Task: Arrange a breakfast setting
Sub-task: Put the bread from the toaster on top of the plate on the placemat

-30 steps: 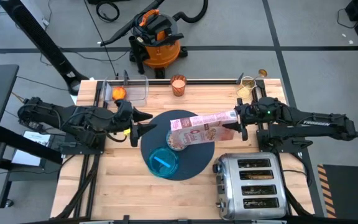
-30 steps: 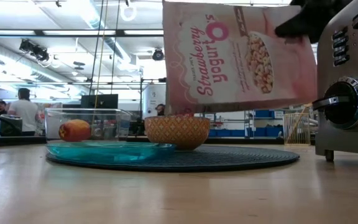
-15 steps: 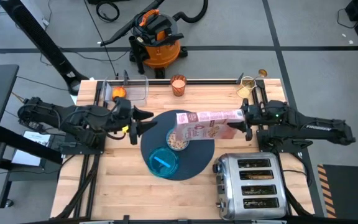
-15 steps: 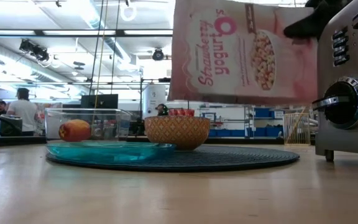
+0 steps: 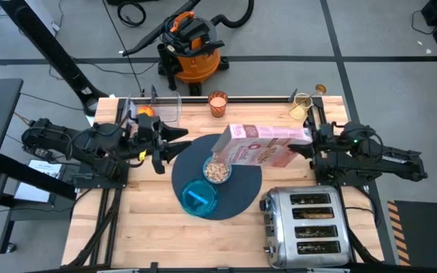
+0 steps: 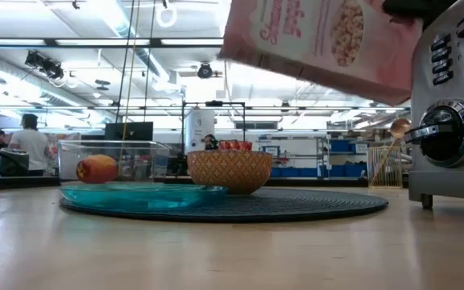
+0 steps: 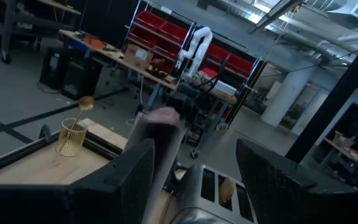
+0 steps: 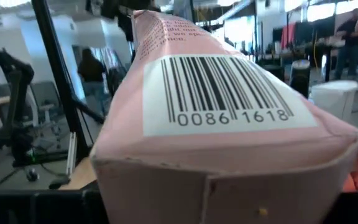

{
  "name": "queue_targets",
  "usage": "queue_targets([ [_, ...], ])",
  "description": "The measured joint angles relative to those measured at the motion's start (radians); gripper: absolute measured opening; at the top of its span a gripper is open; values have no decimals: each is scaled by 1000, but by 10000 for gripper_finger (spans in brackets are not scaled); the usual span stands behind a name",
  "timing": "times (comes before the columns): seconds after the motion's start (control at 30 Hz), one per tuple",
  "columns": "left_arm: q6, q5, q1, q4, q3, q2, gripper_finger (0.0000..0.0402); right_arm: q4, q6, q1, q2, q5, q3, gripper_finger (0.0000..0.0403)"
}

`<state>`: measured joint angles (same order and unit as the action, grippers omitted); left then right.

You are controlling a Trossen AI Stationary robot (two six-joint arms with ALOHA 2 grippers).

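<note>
Bowl (image 5: 217,171) uncovered — right gripper (image 5: 307,145) has drawn cereal box (image 5: 264,145) back

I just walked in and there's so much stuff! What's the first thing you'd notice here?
The pink cereal box stands out: the right gripper holds it in the air over the round mat. Under its open end sits a small bowl of cereal, with a teal plate beside it and a shiny toaster at the near right.

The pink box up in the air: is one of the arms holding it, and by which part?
Yes. The right gripper holds the pink cereal box by its bottom end, above the mat. The left gripper holds nothing.
</note>
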<state>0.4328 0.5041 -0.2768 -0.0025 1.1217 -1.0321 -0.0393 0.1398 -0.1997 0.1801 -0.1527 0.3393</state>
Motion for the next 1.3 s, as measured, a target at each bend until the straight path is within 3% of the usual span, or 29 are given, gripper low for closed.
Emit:
queue_targets([
  [0.17,-23,0,0,53,0,-1,233,90,14,0,-32,4,0,194],
  [0.3,-125,0,0,241,0,-1,233,205,24,0,-37,21,0,194],
  [0.53,-243,0,4,403,0,-31,266,622,85,0,20,32,0,194],
  [0.7,-196,-21,51,462,0,-167,310,886,170,0,138,80,1,193],
  [0.93,-207,-126,145,745,0,-408,318,1216,270,10,379,86,1,193],
  [1.07,-182,-197,187,875,0,-514,318,1296,280,16,487,128,1,193],
  [1.3,-209,-217,201,940,0,-627,318,1374,287,14,615,160,1,193],
])
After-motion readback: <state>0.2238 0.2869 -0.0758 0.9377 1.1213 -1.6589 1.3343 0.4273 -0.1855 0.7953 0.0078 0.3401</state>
